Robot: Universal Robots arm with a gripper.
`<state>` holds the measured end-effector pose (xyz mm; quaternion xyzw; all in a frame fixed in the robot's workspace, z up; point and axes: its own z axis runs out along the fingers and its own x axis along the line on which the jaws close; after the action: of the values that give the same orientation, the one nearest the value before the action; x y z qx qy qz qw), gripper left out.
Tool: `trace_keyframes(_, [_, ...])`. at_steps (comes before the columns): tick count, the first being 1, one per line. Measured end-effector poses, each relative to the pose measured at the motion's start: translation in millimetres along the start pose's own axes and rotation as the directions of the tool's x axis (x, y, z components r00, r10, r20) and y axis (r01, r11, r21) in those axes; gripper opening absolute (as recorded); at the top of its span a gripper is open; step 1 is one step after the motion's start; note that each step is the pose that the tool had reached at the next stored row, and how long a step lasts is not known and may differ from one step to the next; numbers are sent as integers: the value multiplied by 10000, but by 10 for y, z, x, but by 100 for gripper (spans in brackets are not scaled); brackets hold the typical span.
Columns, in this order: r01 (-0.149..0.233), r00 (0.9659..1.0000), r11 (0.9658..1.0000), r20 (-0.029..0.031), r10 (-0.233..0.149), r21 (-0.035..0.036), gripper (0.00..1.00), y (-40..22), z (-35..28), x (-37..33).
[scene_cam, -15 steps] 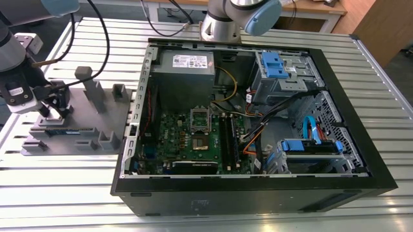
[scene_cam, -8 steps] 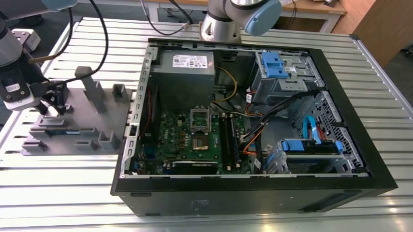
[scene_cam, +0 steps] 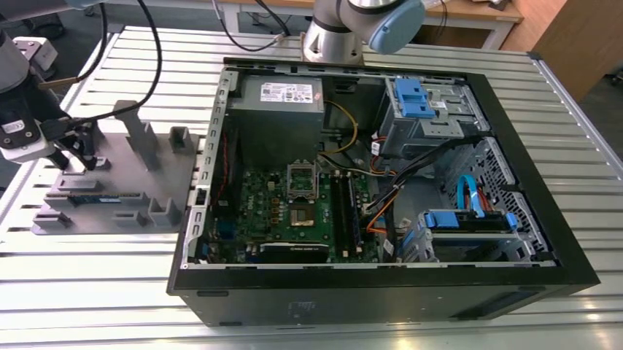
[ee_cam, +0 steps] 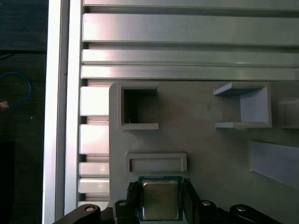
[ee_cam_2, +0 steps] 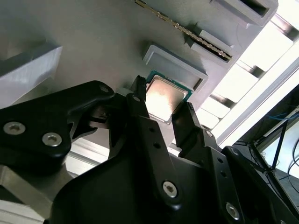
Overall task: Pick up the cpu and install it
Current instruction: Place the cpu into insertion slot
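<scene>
We see the gripper clamped on the cpu over the grey fixture plate.
It sits between the black fingers, just short of a shallow raised pocket; beneath lies a slatted metal table, an open computer case well apart from the gripper.

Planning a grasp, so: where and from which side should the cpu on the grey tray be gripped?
Pinch the cpu by two opposite thin edges, coming straight down from above. It lies flat, shiny top up, on the tray; a raised stop beside a third edge blocks that side.
</scene>
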<state>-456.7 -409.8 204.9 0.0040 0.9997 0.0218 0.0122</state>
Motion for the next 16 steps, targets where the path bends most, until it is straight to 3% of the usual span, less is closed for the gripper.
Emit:
trace_keyframes(3, [0, 10000, 10000, 1, 0, -1, 47, 2, -32, -1])
trace_keyframes(16, [0, 10000, 10000, 1, 0, -1, 47, 2, -41, -1])
